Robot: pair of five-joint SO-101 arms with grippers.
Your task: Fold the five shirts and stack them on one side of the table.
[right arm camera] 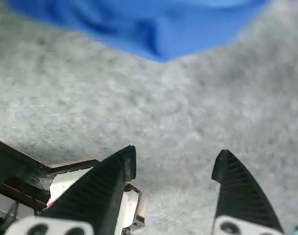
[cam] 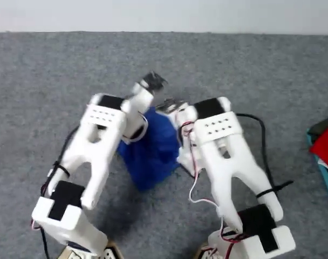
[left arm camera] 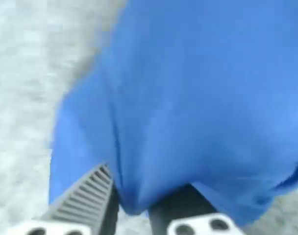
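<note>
A blue shirt [cam: 152,151] hangs bunched above the grey table between the two arms. My left gripper [cam: 148,89] is raised over it and is shut on a fold of the blue shirt [left arm camera: 188,98]; in the left wrist view the cloth is pinched at the left gripper [left arm camera: 132,205] and drapes away from it. My right gripper [cam: 170,106] hovers just beside the shirt's lower part. In its own view the right gripper [right arm camera: 177,156] is open with only grey surface between the fingers, and the blue shirt [right arm camera: 154,24] lies beyond them.
A stack of folded shirts [cam: 325,145], red on top of teal, sits at the table's right edge. An arm's base [right arm camera: 21,181] and wires are near the right gripper's view. The grey table [cam: 56,70] is bare at the far left.
</note>
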